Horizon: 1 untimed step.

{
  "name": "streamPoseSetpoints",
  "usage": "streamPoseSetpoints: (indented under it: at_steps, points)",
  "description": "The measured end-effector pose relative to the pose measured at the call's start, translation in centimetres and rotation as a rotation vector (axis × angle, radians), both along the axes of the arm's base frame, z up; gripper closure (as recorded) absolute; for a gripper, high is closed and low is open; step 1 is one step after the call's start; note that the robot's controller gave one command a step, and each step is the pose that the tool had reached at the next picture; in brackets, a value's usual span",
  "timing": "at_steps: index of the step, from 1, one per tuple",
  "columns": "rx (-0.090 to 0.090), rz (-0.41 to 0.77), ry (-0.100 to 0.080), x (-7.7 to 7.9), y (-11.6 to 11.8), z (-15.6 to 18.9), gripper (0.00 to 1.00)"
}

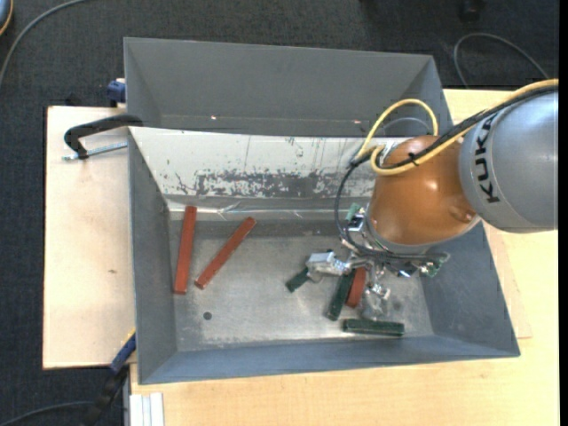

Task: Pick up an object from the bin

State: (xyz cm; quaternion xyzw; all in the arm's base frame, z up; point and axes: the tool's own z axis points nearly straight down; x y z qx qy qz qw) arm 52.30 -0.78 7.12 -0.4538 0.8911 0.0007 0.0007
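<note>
Dark green stick point(373, 327) lies nearest, hard by the bin's front wall point(311, 358). Just behind it the gripper point(364, 282) sits over a short red stick point(357, 287), probably light, stiff wood, so best pinched across its narrow sides. Claw open or clenched? Can't tell. Green sticks lie leftward, before two longer red sticks point(185, 248).

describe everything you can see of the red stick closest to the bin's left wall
The red stick is a long, thin, straight bar, brownish red, matte, possibly wood or plastic. It lies on the bin floor, nearly along the left wall, its upper end near the back wall. A second red stick lies slanted beside it, apparently not touching.
</note>
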Motion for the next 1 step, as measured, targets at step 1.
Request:
streamPoseSetpoints:
  at_steps: [1]
  points:
    - [0.001, 0.001, -0.01, 0.3, 0.05, 0.27, 1.0]
